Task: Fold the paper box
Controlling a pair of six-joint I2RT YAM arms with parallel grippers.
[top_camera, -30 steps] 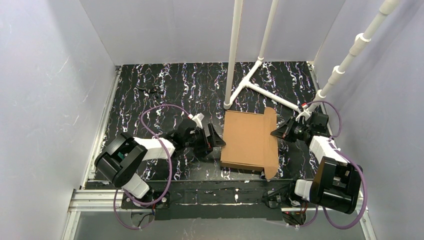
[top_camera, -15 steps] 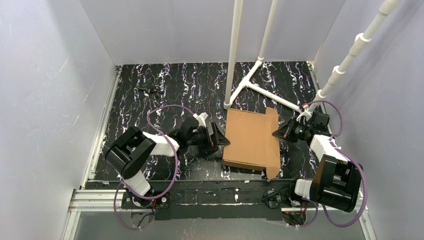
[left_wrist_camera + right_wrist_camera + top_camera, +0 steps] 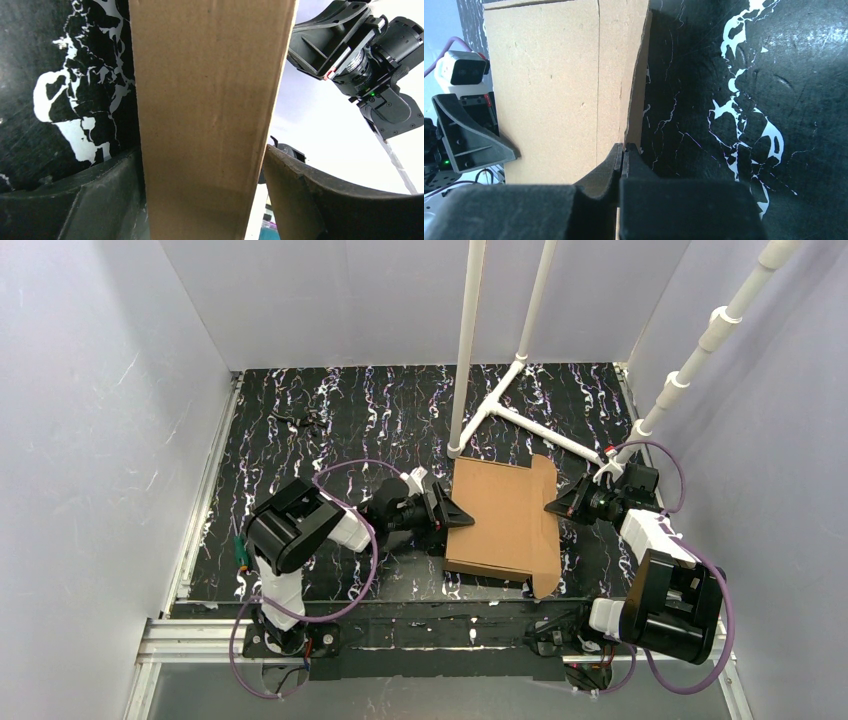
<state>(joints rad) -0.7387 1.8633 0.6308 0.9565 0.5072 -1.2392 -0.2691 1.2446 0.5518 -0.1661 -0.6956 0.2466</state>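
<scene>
Seen from the left wrist, the paper box (image 3: 210,100) runs off top and bottom, and whether the left hand (image 3: 201,155) presses it is unclear. Far left of the box, a small dark scrap (image 3: 303,420) is too tiny to identify.

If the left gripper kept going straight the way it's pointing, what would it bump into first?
The paper box. The left gripper points at its left edge, and that edge already sits between the open fingers, so going on would probably press cardboard into the gripper almost at once.

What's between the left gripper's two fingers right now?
The paper box: its cardboard fills the gap between the left gripper's fingers, per the left wrist view.
</scene>
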